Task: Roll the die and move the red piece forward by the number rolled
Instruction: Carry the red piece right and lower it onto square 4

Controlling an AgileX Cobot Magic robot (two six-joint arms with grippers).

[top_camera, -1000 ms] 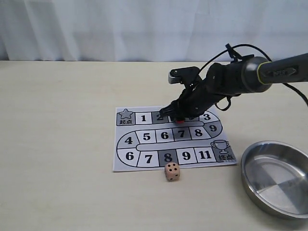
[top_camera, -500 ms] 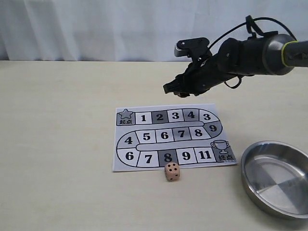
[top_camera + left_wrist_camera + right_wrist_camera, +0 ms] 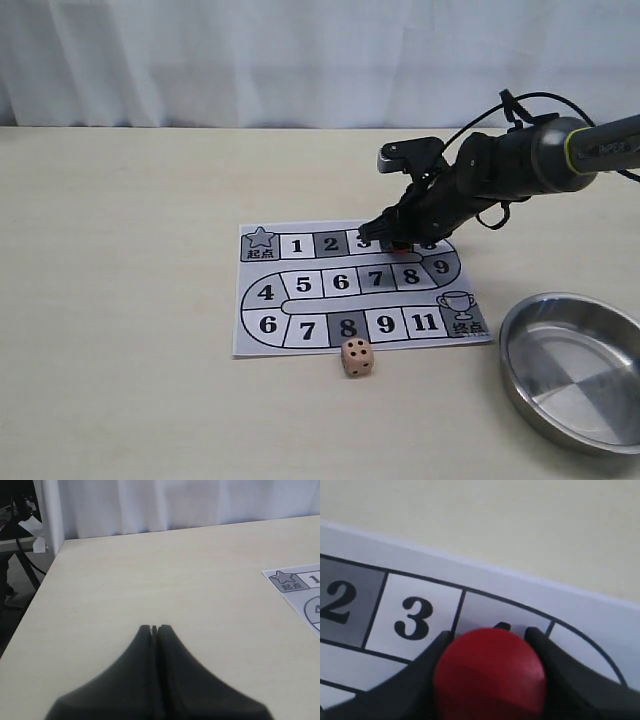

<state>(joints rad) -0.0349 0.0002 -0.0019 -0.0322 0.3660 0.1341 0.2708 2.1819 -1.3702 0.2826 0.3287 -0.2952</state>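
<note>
The left gripper (image 3: 154, 629) is seen pressed shut above the bare table (image 3: 150, 570). The die (image 3: 357, 357) is set on the table just beside the near edge of the numbered game board (image 3: 268, 293), below square 8. The red piece (image 3: 489, 672) is clamped between the fingers of the right gripper (image 3: 392, 238) at square 4; contact with the paper cannot be told. A steel pan (image 3: 580, 370) is placed farthest right.

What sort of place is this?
Probably a robotics test bench, not a home: a pale table, a plain white curtain behind it, and the right gripper holding the red piece at a printed game board.
</note>
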